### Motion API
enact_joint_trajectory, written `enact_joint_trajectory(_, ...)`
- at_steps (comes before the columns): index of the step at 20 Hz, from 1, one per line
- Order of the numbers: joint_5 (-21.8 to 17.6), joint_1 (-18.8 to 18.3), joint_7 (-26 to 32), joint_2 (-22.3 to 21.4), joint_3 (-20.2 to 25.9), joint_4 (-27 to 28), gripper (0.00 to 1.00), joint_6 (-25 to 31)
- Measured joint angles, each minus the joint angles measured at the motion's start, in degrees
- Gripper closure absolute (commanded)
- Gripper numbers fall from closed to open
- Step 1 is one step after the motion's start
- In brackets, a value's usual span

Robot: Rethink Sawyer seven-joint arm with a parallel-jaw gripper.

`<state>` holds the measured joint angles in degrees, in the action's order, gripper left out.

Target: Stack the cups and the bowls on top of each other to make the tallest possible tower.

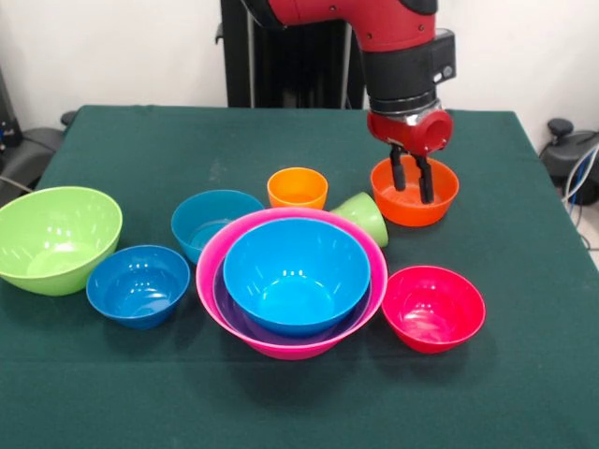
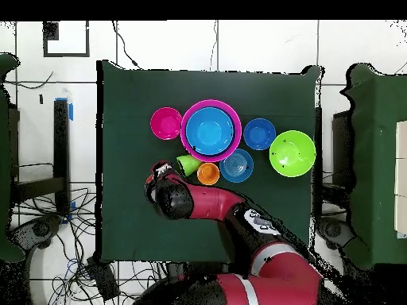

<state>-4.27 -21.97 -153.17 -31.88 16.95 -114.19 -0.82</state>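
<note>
My gripper (image 1: 412, 183) is open, and both fingers point down into an orange bowl (image 1: 415, 208) at the far right. The tower's base is the big pink bowl (image 1: 211, 281), with a purple bowl (image 1: 234, 313) and a sky blue bowl (image 1: 295, 276) nested in it. An orange cup (image 1: 298, 187) stands upright behind it. A lime green cup (image 1: 363, 217) lies on its side between the pink and orange bowls. In the overhead view the arm (image 2: 191, 200) hides the orange bowl.
Loose bowls stand around the stack: teal (image 1: 213, 220), dark blue (image 1: 138, 285), large lime green (image 1: 56, 238) on the left, and red-pink (image 1: 433, 307) on the right. They all rest on the green tablecloth (image 1: 140, 140).
</note>
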Motion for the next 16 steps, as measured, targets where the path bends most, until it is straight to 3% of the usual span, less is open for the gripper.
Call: enact_joint_trajectory(16, 5.88, 4.56, -0.02, 1.82, 0.02, 0.02, 0.00, -3.49)
